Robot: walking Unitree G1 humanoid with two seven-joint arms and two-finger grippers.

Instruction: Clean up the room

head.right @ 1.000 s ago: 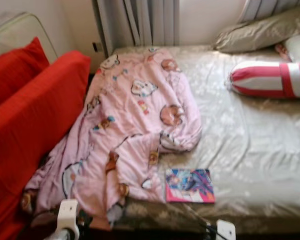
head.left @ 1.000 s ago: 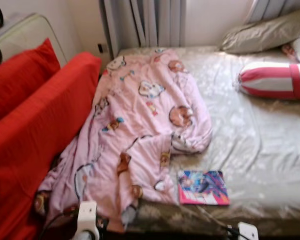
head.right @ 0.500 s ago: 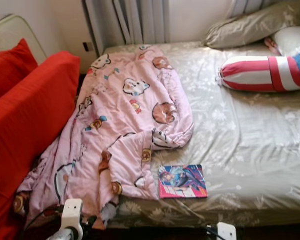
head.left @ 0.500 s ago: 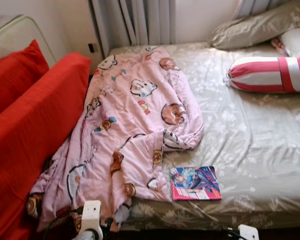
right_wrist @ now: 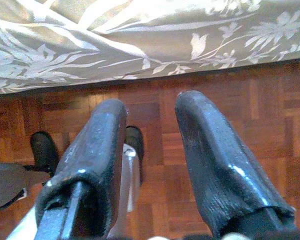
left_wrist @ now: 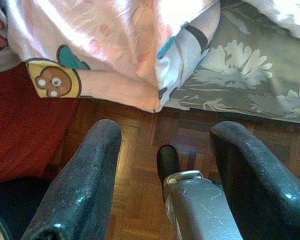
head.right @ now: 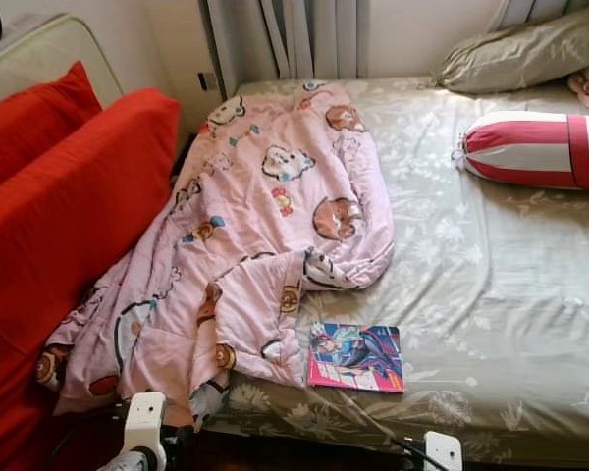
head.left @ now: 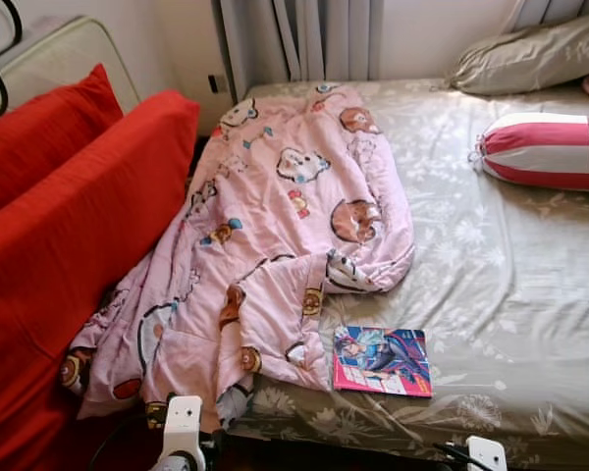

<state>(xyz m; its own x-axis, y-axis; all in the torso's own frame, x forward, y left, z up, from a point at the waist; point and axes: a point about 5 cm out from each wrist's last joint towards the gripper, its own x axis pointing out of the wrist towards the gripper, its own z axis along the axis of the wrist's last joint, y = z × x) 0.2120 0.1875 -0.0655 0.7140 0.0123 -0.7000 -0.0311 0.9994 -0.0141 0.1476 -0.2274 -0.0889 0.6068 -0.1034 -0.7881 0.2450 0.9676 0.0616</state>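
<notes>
**At the bedside: blanket and book waiting to be tidied**

Across the bed (head.left: 530, 294), a pink cartoon-print blanket (head.left: 285, 226) is lying crumpled along the robot's left side, its lower corner spilling over the mattress edge toward the wooden floor (left_wrist: 140, 170) and pressing against the red sofa (head.left: 69, 255). Just beside the blanket's lower fold, a colourful book (head.left: 383, 360) is resting flat near the front edge of the bed, touching or nearly touching the fabric. A red-and-white striped bolster (head.left: 545, 150) and a grey pillow (head.left: 535, 59) are sitting at the far right, well apart from the book.

Both arms are hanging low in front of the bed. The left end effector (left_wrist: 162, 165) is pointing down at the floor below the blanket's hanging corner, its fingers spread and gripping nothing. The right end effector (right_wrist: 150, 150) is likewise open and empty, hovering over the floor just below the bed's edge.

The step in hand appears to be approaching the bed and choosing a first item. The book looks the easier start: it is lying flat, so the right end effector would probably do best coming in low from the bed's front edge and pinching the near side, avoiding the blanket fold beside it. The soft mattress may give under pressure, so a light touch seems wise.
</notes>
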